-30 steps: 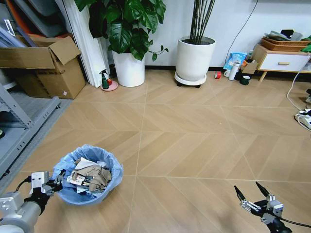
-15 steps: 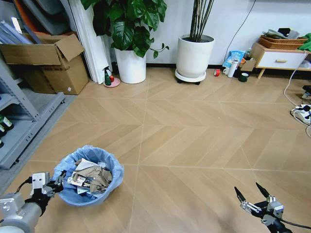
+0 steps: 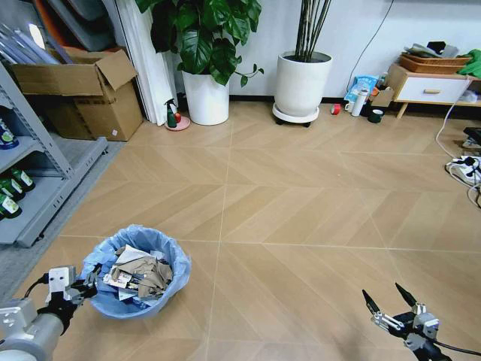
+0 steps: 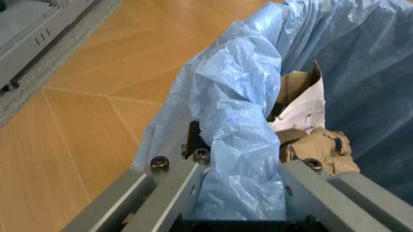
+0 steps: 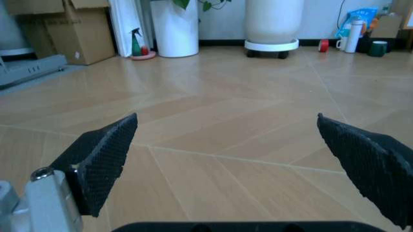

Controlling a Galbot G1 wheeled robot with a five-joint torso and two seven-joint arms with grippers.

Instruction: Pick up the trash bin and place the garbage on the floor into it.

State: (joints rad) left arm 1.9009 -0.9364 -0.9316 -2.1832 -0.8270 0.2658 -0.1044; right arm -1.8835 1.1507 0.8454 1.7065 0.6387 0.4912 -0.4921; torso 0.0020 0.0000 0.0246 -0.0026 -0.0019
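Head view: your left gripper (image 3: 89, 286) sits low at the robot's left, clamped on the near-left rim of the trash bin (image 3: 135, 271), which shows its crinkled light-blue bag and is stuffed with the garbage (image 3: 137, 272), brown and white crumpled paper piled inside. The bin sits just ahead of that claw, over the floor (image 3: 301, 203). Your right gripper (image 3: 389, 301) is low at the robot's right, well apart from the bin, fingers spread wide, nothing between them. Far back you see two white plant pots (image 3: 301, 83), a cardboard box (image 3: 83, 94) and a grey shelf (image 3: 30, 180).

Left wrist view: the bag-covered rim (image 4: 242, 140) runs between the two grey fingers (image 4: 174, 188), pinched there; paper scraps (image 4: 310, 130) lie just inside the bin beyond the rim.

Right wrist view: both black pads (image 5: 106, 154) stand far apart, bare floor in between them.
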